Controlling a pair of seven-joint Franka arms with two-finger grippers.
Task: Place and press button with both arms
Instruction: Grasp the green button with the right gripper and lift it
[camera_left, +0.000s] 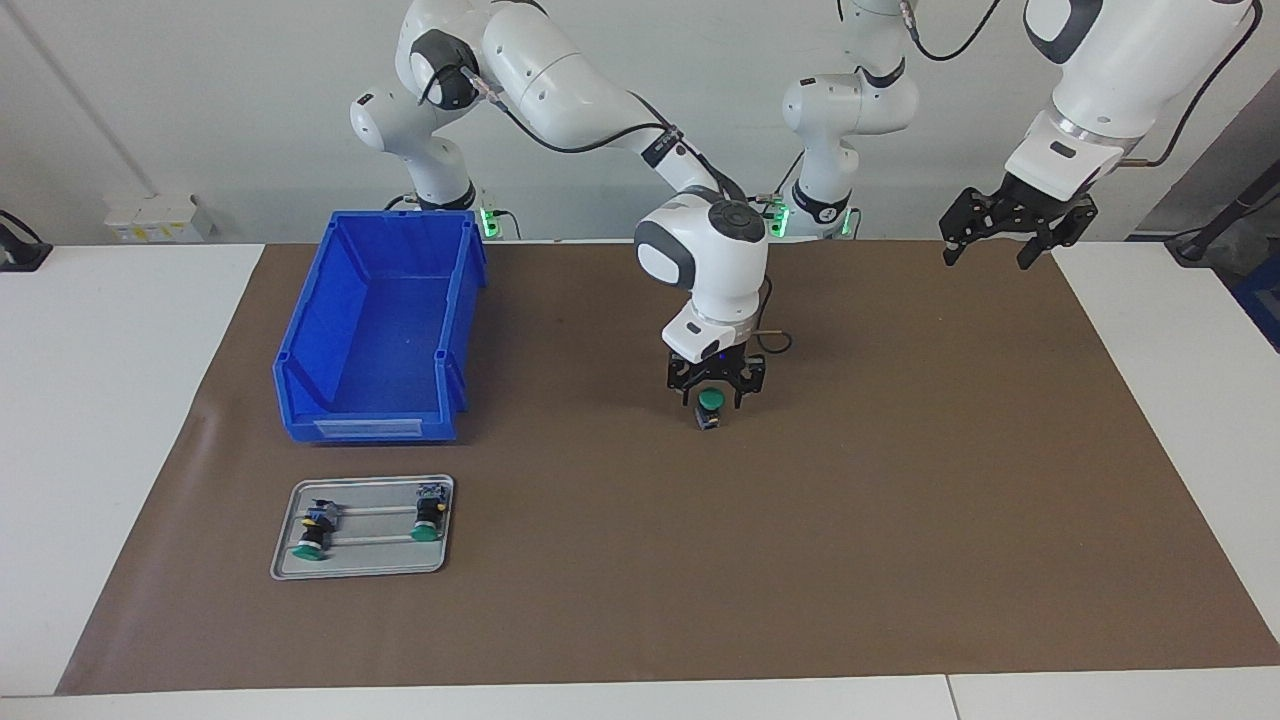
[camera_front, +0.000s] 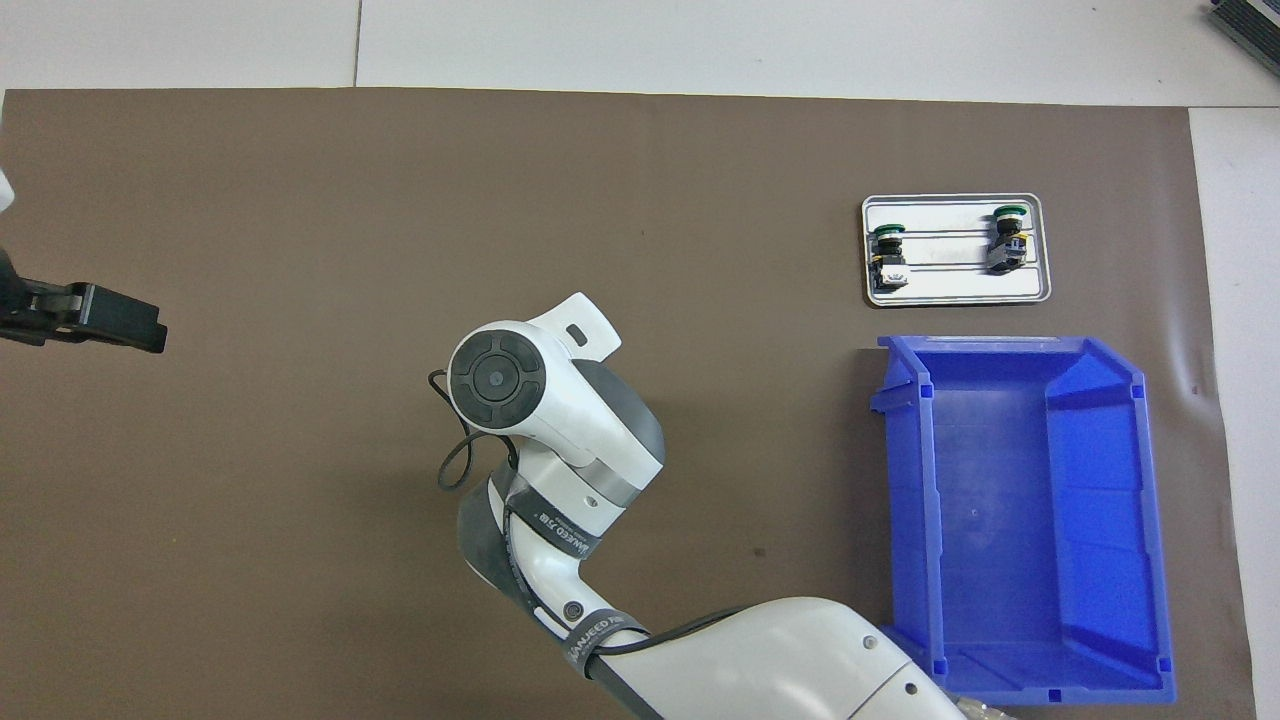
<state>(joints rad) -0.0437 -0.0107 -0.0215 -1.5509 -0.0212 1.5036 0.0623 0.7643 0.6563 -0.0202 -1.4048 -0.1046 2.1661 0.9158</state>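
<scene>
One button (camera_left: 711, 402) stands upright on the brown mat (camera_left: 900, 500) near the middle, green cap up. My right gripper (camera_left: 716, 392) is down around it, open, with a finger on either side of the cap. From overhead the right arm's wrist (camera_front: 520, 385) hides both that button and the gripper. Two more buttons (camera_left: 313, 535) (camera_left: 428, 518) lie on a small metal tray (camera_left: 370, 560), seen overhead too as buttons (camera_front: 888, 255) (camera_front: 1006, 238) on the tray (camera_front: 950, 285). My left gripper (camera_left: 1005, 228) (camera_front: 95, 315) hangs open and high over the mat's edge at the left arm's end, waiting.
A blue bin (camera_left: 380, 330) (camera_front: 1020, 520), with nothing showing inside, stands at the right arm's end of the table, nearer to the robots than the tray. The mat lies on a white table (camera_left: 100, 400).
</scene>
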